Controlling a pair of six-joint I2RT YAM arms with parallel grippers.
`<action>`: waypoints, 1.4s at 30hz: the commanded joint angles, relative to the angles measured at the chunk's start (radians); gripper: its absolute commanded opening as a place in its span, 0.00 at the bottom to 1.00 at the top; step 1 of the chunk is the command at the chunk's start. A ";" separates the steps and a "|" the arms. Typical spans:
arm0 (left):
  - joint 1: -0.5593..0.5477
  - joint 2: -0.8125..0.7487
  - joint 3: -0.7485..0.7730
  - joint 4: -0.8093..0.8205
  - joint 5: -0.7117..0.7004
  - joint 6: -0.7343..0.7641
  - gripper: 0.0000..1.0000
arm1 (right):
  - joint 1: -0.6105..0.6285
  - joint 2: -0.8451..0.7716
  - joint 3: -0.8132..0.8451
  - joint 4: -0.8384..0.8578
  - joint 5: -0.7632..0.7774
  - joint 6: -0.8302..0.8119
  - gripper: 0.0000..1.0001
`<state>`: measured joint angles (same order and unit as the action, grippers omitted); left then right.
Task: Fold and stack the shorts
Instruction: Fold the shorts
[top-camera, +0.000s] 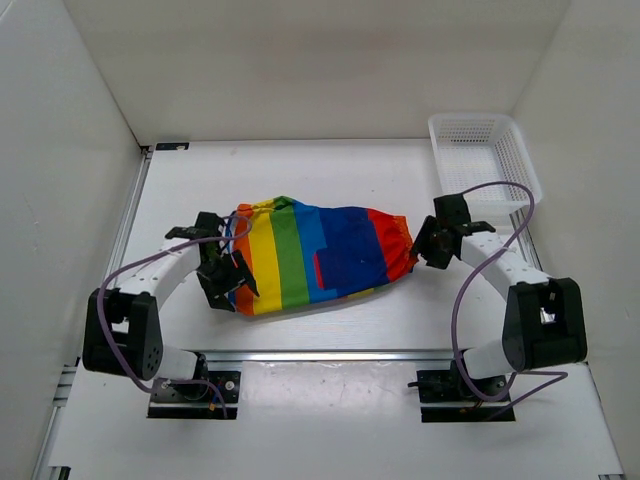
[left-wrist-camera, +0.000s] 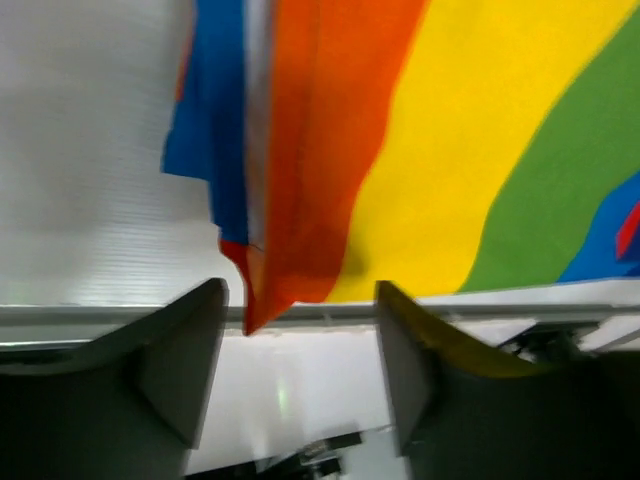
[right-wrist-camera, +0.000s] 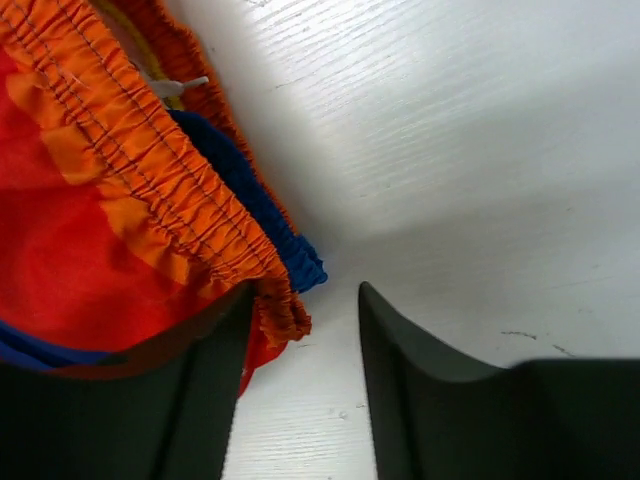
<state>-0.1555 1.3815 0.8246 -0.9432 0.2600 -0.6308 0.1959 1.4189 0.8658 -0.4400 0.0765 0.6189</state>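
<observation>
White tabletop (top-camera: 400, 320) bearing soft rainbow-striped shorts (top-camera: 320, 255), ruched waistband (right-wrist-camera: 150, 190) at 3 o'clock; mesh basket (top-camera: 470, 118) at 1 o'clock; left claw (left-wrist-camera: 300, 300), right claw (right-wrist-camera: 305, 290) spread.

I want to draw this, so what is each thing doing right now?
shorts: lying on the table, looks folded over, not held.
left hand: open, at the shorts' orange corner.
right hand: open, beside the waistband.
basket: upright, looks empty.
</observation>
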 joint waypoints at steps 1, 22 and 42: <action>-0.012 -0.013 0.124 -0.009 -0.007 0.012 0.82 | -0.010 0.000 0.068 -0.008 0.017 -0.033 0.57; -0.049 0.609 0.941 -0.128 -0.447 0.194 0.89 | -0.010 0.043 0.223 -0.017 -0.061 -0.073 0.66; 0.056 0.671 1.137 -0.137 -0.231 0.194 0.10 | 0.010 0.235 0.249 0.044 -0.103 -0.087 0.00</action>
<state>-0.1577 2.1281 1.9129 -1.0927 -0.0608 -0.4347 0.2039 1.6760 1.1034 -0.4156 -0.0654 0.5240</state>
